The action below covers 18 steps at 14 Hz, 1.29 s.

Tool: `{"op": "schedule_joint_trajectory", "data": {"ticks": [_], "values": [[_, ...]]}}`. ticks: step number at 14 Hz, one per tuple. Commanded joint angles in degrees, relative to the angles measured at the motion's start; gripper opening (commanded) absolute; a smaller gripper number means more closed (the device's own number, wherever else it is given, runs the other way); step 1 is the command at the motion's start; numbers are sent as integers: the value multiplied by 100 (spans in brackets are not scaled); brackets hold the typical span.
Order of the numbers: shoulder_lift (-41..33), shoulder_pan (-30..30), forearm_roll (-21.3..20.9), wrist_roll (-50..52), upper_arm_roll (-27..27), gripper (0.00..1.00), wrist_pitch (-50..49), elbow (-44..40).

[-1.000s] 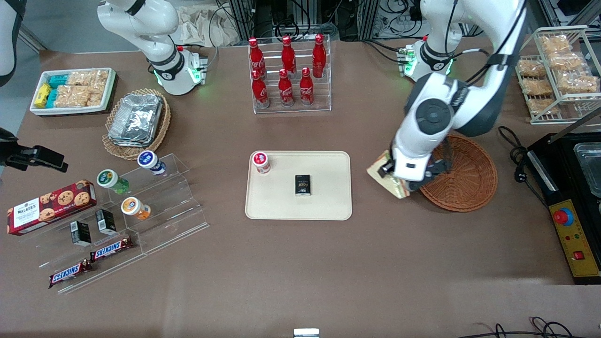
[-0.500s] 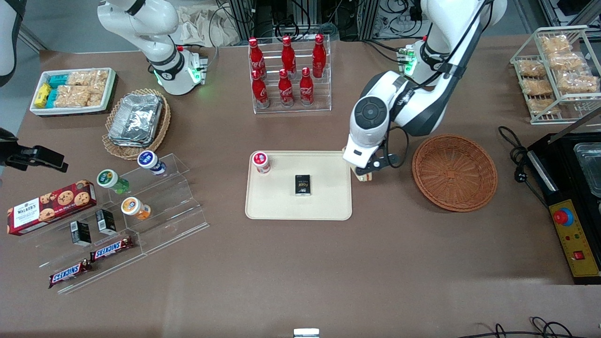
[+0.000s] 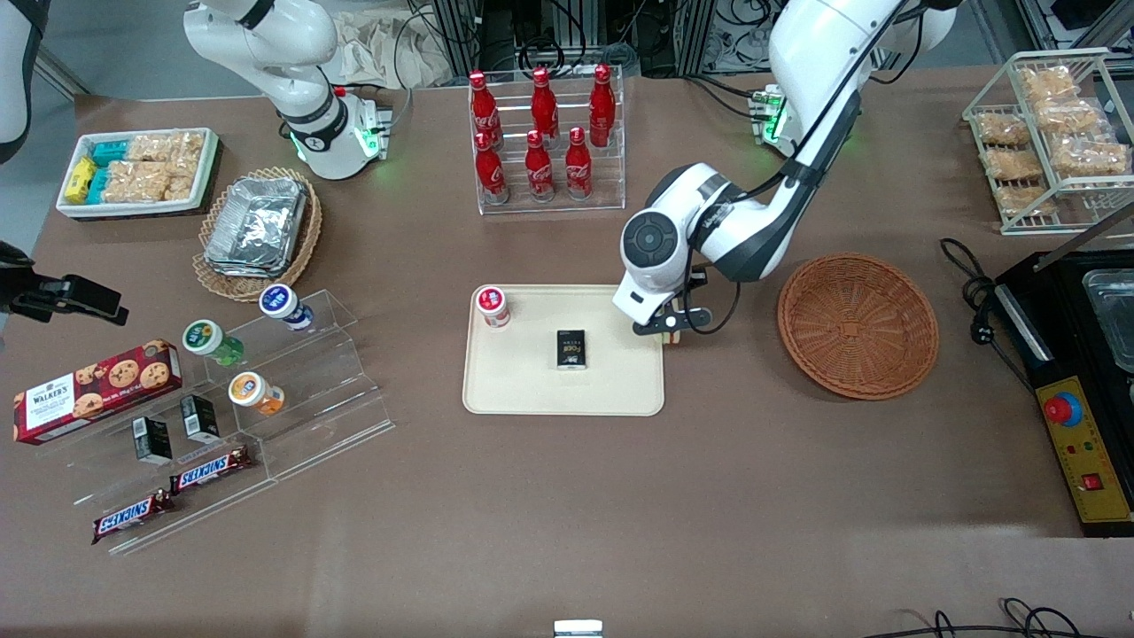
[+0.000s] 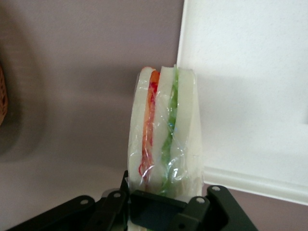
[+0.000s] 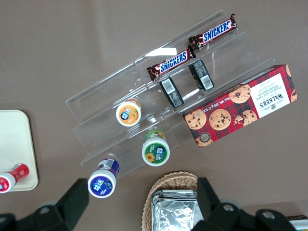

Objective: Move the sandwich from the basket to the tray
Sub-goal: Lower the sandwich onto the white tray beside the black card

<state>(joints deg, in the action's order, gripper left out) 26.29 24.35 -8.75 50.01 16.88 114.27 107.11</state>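
Moved since earlier frame: gripper (image 3: 671, 329) shifted from just outside the tray's edge to over the tray's corner nearest the basket; sandwich carried along.
Gripper: clamped on the sandwich (image 4: 164, 132), black fingers (image 4: 113, 204) pressing both bread faces at the wedge's base.
Sandwich: held upright on edge, wrapped in clear film, orange-red and green layers showing between white bread slices; in the front view only a sliver visible under the wrist, centre right of the frame.
Sandwich position: hanging above the line where tray (image 4: 250, 72) meets bench (image 4: 86, 57), not resting on either.
Tray: cream rectangle (image 3: 532, 390) at centre of the front view, carrying a small red-capped jar (image 3: 493, 306) near its upper left corner and a small black box (image 3: 571, 349) near its middle.
Basket: reddish-brown wicker round (image 3: 858, 325), right of centre in the front view, near the tray, toward the working arm's end of the bench, nothing lying in it.
Bench: brown surface (image 3: 567, 514).
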Motion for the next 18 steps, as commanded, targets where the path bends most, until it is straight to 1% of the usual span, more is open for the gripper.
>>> {"op": "schedule_joint_trajectory", "data": {"ticks": [1,6,7,10,11,12,13,15,16,17,18], "values": [[394,26,-205,-114,-10,0,-343,-655],[842,26,-311,-114,-10,0,-458,-1253],[887,34,-442,-96,-10,0,-458,-1263],[948,43,-557,-166,-1,0,-458,-1263],[975,43,-679,-280,-1,8,-458,-1263],[984,52,-707,-324,-1,23,-458,-1280],[992,61,-707,-316,-1,28,-458,-1333],[1062,61,-707,-325,-1,52,-458,-1421],[1063,69,-707,-316,-1,66,-458,-1421],[1054,70,-698,-307,-1,100,-458,-1430],[1037,70,-690,-307,-1,100,-458,-1465]]}}
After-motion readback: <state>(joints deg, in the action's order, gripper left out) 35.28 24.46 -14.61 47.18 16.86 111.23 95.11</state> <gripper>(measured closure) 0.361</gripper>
